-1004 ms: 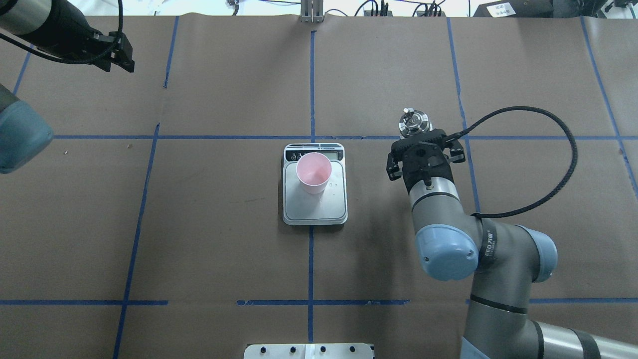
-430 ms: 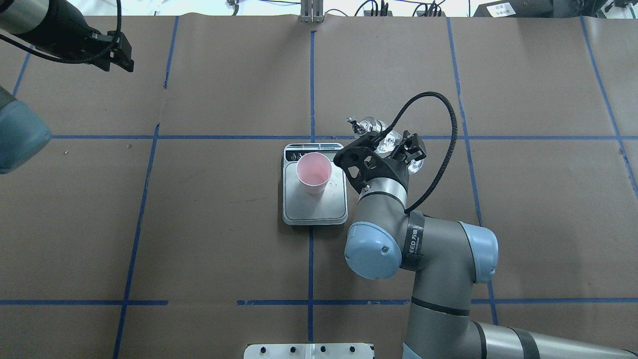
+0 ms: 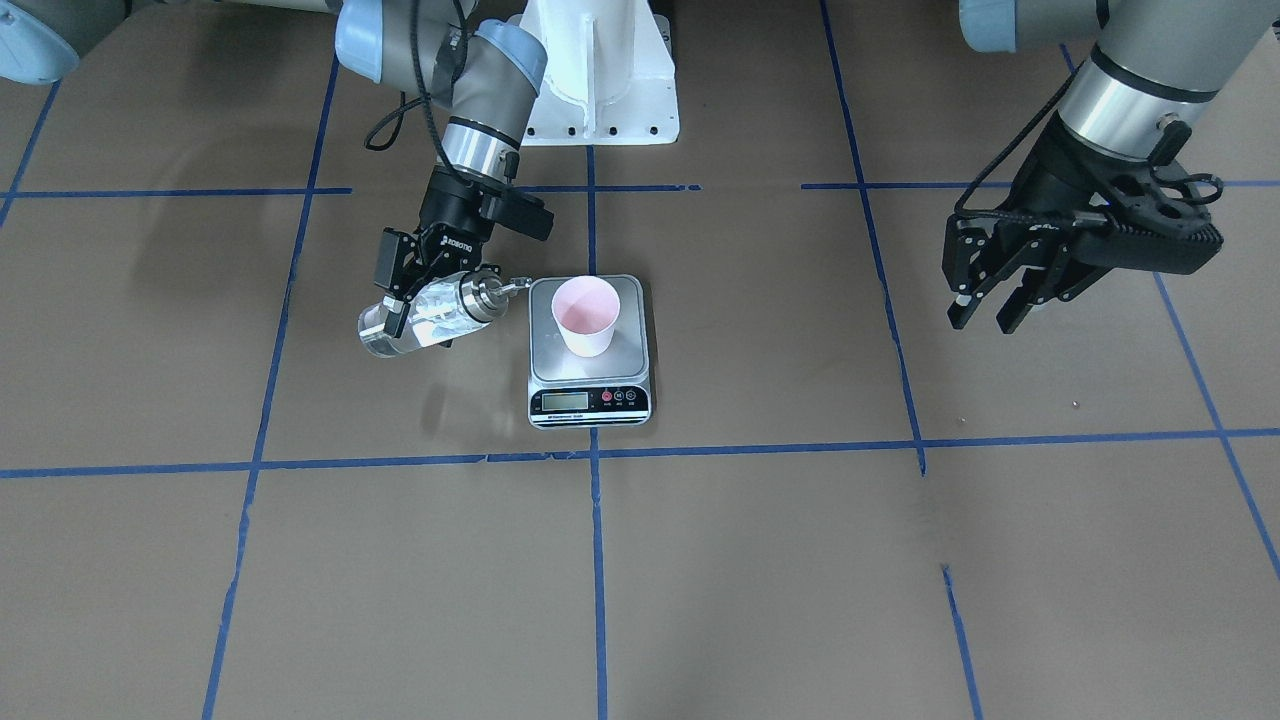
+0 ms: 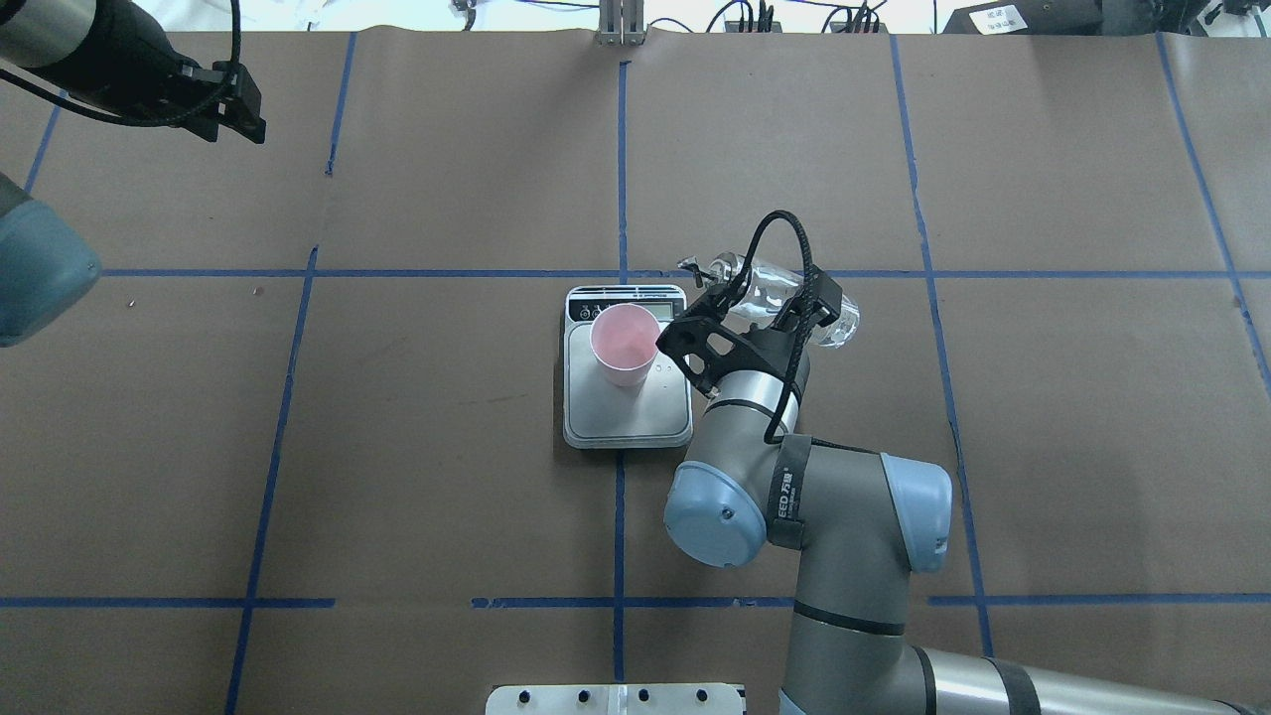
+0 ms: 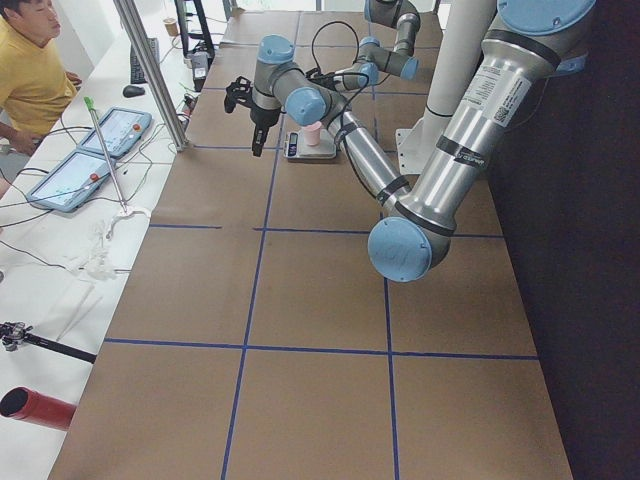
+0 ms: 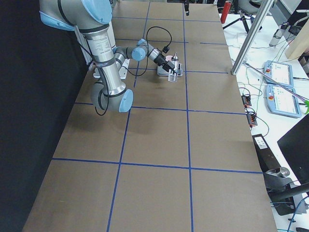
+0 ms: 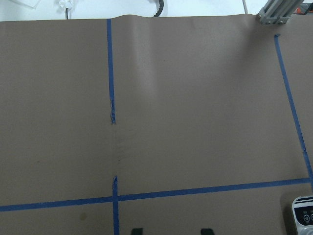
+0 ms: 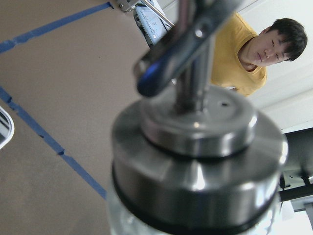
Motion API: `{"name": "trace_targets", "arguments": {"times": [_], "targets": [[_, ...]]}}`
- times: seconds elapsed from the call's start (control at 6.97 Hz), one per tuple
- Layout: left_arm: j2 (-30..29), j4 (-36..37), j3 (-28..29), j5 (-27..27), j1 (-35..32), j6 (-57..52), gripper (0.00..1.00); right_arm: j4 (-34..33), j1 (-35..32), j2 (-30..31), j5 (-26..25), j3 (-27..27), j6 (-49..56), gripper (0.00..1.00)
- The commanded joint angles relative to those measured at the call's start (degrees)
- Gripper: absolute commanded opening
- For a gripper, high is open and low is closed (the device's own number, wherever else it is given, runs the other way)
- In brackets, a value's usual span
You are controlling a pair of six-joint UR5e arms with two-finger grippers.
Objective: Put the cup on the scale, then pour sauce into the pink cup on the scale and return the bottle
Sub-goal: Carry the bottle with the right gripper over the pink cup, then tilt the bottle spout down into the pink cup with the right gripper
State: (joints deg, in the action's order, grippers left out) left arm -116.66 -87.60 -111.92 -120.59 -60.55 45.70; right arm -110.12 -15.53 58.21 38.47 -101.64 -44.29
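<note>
- Tabletop: brown paper cover, divided into squares by blue tape lines.
- Scale: flat on the tabletop at the centre tape line, display strip facing away from the robot.
- Cup: pink, upright, mouth up, standing on the scale's platform toward the display end. Steel shows around its base.
- Right gripper: pinching the bottle across its glass body, just beside the scale on the robot's right.
- Bottle: lifted off the tabletop and tipped nearly horizontal. Its metal cap points toward the cup, and its base points away from the scale.
- Spout tip: at about the scale's edge, short of the cup's rim. No stream visible. The liquid level inside the glass cannot be made out.
- Left gripper: fingers spread, raised over the tabletop, well apart from the scale, toward the far corner on the robot's left.
- Person in a yellow shirt: beyond the tabletop's far edge.
</note>
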Motion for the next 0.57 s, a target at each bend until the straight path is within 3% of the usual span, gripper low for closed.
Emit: {"name": "trace_targets", "arguments": {"times": [0.0, 0.43], "targets": [[0.0, 0.0, 0.0, 0.1, 0.0, 0.0, 0.5, -7.3, 2.5, -0.5, -7.3, 0.7, 4.6, 0.0], [0.0, 0.0, 0.0, 0.1, 0.0, 0.0, 0.51, -10.7, 3.0, -0.8, -10.6, 1.6, 8.3, 0.0]]}}
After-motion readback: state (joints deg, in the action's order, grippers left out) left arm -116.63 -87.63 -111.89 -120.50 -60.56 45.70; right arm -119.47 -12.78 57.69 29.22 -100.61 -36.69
